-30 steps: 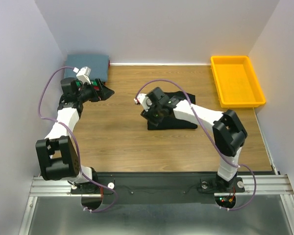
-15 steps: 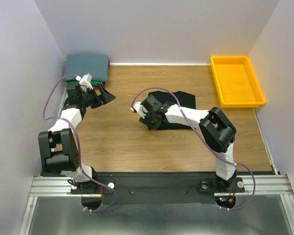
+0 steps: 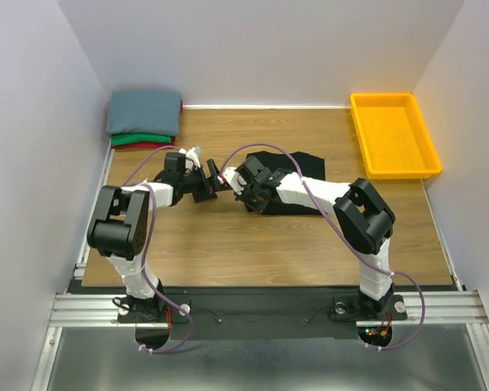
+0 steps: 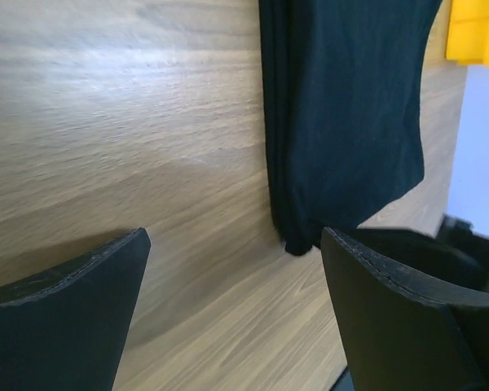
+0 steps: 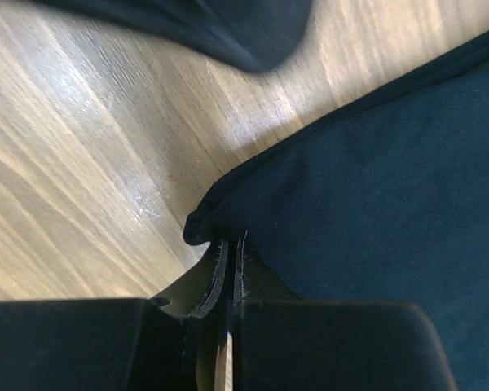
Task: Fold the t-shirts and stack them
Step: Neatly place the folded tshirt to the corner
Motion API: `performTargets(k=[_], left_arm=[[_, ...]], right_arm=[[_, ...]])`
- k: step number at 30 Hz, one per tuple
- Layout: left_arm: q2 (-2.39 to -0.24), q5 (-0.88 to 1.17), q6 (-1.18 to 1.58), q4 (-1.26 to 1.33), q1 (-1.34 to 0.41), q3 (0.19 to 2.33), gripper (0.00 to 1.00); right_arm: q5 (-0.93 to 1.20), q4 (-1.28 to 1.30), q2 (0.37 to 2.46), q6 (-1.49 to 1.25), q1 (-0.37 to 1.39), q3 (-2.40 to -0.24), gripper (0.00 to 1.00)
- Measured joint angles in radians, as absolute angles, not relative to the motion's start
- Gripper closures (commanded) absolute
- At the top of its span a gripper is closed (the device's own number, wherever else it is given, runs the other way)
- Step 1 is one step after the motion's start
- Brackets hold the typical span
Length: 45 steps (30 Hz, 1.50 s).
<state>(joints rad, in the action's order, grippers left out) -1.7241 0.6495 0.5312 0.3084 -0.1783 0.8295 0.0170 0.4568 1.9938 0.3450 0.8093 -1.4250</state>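
A black t-shirt (image 3: 297, 173) lies folded at the middle of the table. My right gripper (image 3: 247, 194) is at its near left corner. In the right wrist view the right gripper (image 5: 230, 247) is shut, and the corner of the black t-shirt (image 5: 375, 163) bunches at its tips. My left gripper (image 3: 209, 180) is open just left of that corner, low over the wood. In the left wrist view the left gripper (image 4: 232, 305) has bare wood between its fingers and the black t-shirt (image 4: 350, 106) lies ahead. Folded grey-blue (image 3: 144, 112), green (image 3: 137, 138) and red (image 3: 151, 146) t-shirts are stacked at the back left.
A yellow bin (image 3: 394, 134) stands at the back right, and its corner shows as a yellow bin (image 4: 477, 32) in the left wrist view. White walls close in the table on three sides. The two grippers are almost touching.
My left arm has swung from the stack at the back left to the table's middle, beside my right gripper. The right gripper has closed at the black t-shirt's corner.
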Motion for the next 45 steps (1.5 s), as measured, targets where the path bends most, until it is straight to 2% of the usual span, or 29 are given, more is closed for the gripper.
performTargets(k=[9, 17, 20, 29, 32, 33, 35, 36, 37, 38, 41, 45], left_arm=[[-1.893, 0.642, 0.768, 0.510, -0.241, 0.926, 0.02], [-1.979, 0.604, 0.949, 0.638, -0.315, 0.967, 0.02], [-1.990, 0.588, 0.982, 0.649, -0.329, 0.979, 0.06], [-2.064, 0.540, 1.029, 0.654, -0.354, 1.063, 0.37], [-2.081, 0.537, 1.029, 0.645, -0.358, 1.081, 0.55], [-2.086, 0.535, 1.020, 0.633, -0.358, 1.089, 0.73], [-2.092, 0.525, 0.994, 0.591, -0.358, 1.112, 0.91], [-2.095, 0.519, 0.977, 0.564, -0.358, 1.131, 1.00], [-2.097, 0.510, 0.947, 0.530, -0.358, 1.155, 1.00], [-2.097, 0.498, 0.903, 0.485, -0.358, 1.184, 1.00], [-2.098, 0.444, 0.789, 0.372, -0.364, 1.283, 1.00], [-2.098, 0.323, 0.596, 0.284, -0.360, 1.370, 1.00]], right_arm=[[0.019, 0.463, 1.966, 0.314, 0.805, -1.446, 1.00], [-0.009, 0.463, 1.983, 0.261, 0.791, -1.584, 0.99], [-0.012, 0.459, 1.984, 0.244, 0.788, -1.615, 1.00], [-0.011, 0.459, 2.026, 0.206, 0.785, -1.628, 0.99], [-0.012, 0.459, 2.038, 0.198, 0.785, -1.631, 0.99], [-0.012, 0.459, 2.039, 0.194, 0.785, -1.631, 0.99], [-0.015, 0.459, 2.039, 0.186, 0.785, -1.632, 0.98], [-0.017, 0.458, 2.039, 0.184, 0.785, -1.634, 0.86], [-0.023, 0.453, 2.039, 0.182, 0.785, -1.635, 0.70], [-0.031, 0.445, 2.039, 0.170, 0.783, -1.636, 0.39], [-0.050, 0.439, 2.036, 0.163, 0.770, -1.636, 0.00], [-0.068, 0.437, 1.997, 0.144, 0.738, -1.613, 0.00]])
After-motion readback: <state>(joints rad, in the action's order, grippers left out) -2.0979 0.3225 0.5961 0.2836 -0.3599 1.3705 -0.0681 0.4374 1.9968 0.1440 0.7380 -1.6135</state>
